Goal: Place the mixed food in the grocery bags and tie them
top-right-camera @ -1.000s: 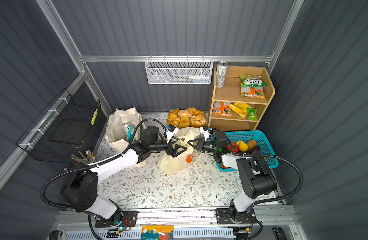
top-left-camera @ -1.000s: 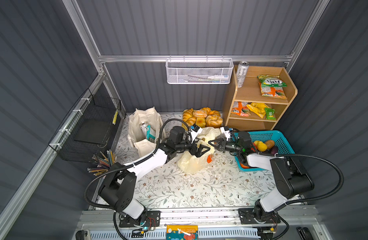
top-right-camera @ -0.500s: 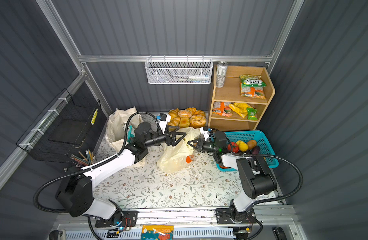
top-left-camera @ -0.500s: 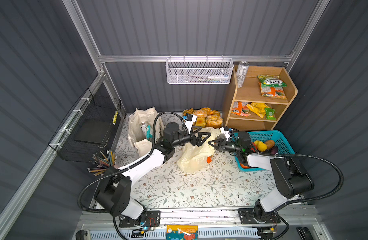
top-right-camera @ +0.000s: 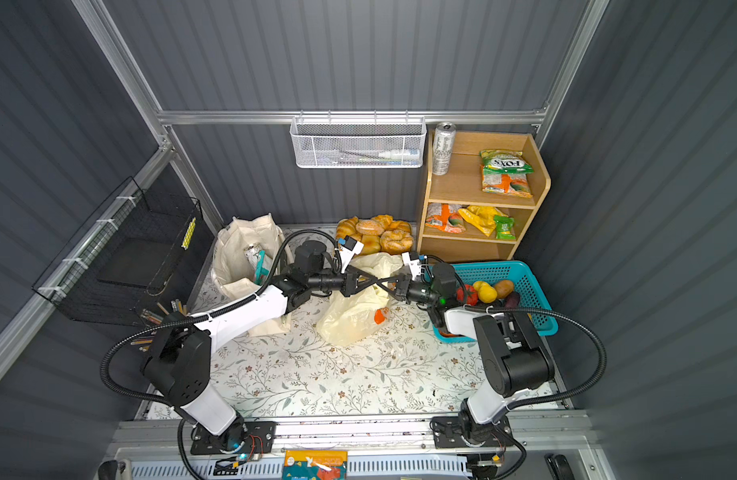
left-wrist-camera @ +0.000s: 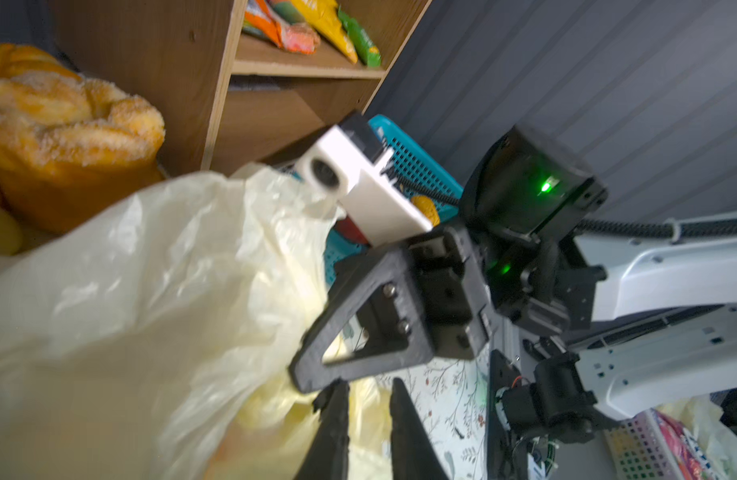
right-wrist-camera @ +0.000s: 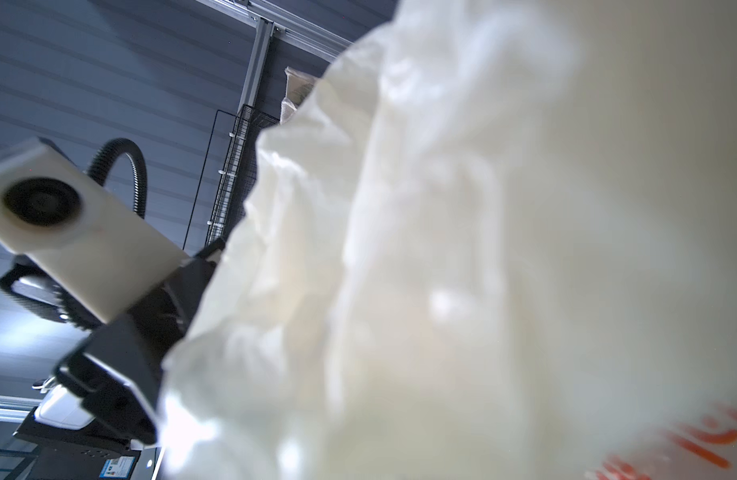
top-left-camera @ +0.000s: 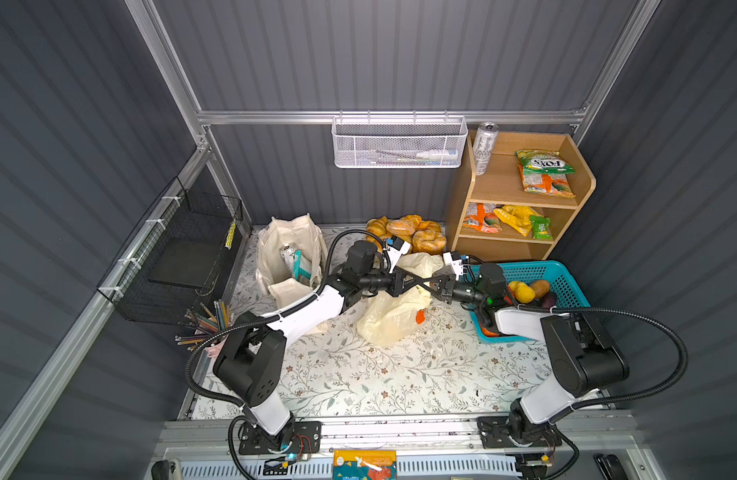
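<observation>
right gripper (left-wrist-camera: 306, 372) is clenched on plastic bag (top-left-camera: 394, 318), hold of left gripper (left-wrist-camera: 369, 411) is indeterminate; a firm bunched grip should precede tying.

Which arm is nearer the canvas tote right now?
Left. The left arm passes right beside the canvas tote, by its front edge. The right arm is on the far side of the plastic bag, reaching in from the teal basket.

The left gripper (top-right-camera: 372, 278) and right gripper (top-right-camera: 379, 283) cross above the plastic bag (top-right-camera: 350, 318), between canvas tote (top-right-camera: 238, 249) and teal basket (top-right-camera: 529, 276).
</observation>
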Robot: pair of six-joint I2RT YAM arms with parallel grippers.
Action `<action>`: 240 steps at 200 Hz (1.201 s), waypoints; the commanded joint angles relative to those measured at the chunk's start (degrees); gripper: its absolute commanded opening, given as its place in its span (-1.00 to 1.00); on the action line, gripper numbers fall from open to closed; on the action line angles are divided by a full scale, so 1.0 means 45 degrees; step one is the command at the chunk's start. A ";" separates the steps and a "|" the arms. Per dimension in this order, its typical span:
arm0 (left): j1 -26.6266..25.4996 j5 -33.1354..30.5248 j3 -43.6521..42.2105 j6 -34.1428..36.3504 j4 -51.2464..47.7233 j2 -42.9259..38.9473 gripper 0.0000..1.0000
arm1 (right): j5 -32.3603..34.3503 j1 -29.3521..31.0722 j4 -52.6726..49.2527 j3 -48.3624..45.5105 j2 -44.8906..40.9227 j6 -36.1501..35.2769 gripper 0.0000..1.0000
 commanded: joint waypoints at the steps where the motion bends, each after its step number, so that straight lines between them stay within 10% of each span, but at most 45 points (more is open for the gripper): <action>1: -0.0046 -0.0471 -0.0551 0.0804 -0.0808 -0.0346 -0.52 | -0.0474 -0.0089 0.1391 -0.0236 0.0218 0.0608 -1.00; 115: 0.0249 -0.0561 -0.1305 -0.1055 0.2898 0.0592 -0.07 | -0.1761 -0.0215 0.3983 -0.0729 0.0599 0.1418 -1.00; 240: 0.0599 0.1829 -0.1891 -0.4419 0.7680 0.1797 -0.26 | -0.1517 -0.0215 0.3998 -0.0836 0.0781 0.1429 -1.00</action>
